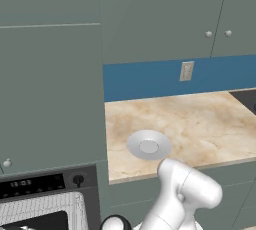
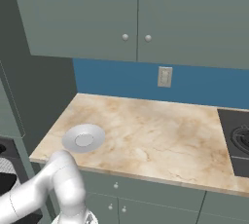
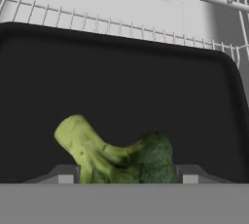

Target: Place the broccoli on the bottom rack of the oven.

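Left base view: marble bench (image 1: pixel 200 124) under grey-green cabinets, blue backsplash behind with a wall outlet (image 1: pixel 186 71). Round grey plate (image 1: pixel 148 144) near the bench's front left corner, bare. Oven (image 1: pixel 45 199) at lower left below the tall cabinet front, black control strip with round knob (image 1: pixel 78 179) and white marks, pale speckled door and dark window beneath. White arm (image 1: pixel 182 196) bent downward in front of the bench's front edge.

Right base view: same plate (image 2: pixel 83 138) by the bench's (image 2: pixel 160 140) front left corner; dark cooktop (image 2: pixel 236 140) at the right edge. Arm (image 2: pixel 44 189) reaching low and left.

Hand view: broccoli (image 3: pixel 116 157) between the fingers (image 3: pixel 124 179), pale stalk angled up-left, dark crown to the right. Two fingertips (image 3: pixel 65 175) close on either side of it, seemingly holding it, contact itself hard to confirm. Behind it a dark tray (image 3: pixel 121 82) with rounded corners, lying on a wire rack (image 3: pixel 121 26).
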You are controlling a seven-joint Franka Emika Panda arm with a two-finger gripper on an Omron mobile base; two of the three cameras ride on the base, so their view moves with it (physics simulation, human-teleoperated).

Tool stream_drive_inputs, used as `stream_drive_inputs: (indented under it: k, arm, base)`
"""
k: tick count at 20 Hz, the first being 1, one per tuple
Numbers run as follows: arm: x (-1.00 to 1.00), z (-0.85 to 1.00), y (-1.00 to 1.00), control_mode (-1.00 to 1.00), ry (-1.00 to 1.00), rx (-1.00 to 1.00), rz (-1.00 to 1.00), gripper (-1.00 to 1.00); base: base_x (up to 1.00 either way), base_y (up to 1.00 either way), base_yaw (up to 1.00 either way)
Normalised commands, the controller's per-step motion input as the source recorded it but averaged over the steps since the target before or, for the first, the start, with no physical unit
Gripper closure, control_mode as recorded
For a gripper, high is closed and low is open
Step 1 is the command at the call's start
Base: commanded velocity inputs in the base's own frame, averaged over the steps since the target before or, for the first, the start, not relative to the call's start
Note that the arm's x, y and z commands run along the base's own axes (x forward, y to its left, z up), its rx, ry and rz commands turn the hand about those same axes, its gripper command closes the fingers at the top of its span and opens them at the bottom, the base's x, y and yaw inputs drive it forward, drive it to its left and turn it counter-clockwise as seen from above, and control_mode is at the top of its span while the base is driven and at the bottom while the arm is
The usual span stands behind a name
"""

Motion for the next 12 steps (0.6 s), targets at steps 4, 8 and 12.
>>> stream_drive_inputs:
  k: [4,8,12]
  arm:
    - [0.0,-0.26,-0.09,-1.0,0.0,0.03,0.0,1.0]
    - [0.0,-0.24,-0.14,-1.0,0.0,0.02,0.0,1.0]
    - [0.0,-0.21,-0.02,-1.0,0.0,0.0,0.0,1.0]
  base:
    - [0.0,0.0,0.0]
    - [0.0,0.0,0.0]
    - [0.0,0.0,0.0]
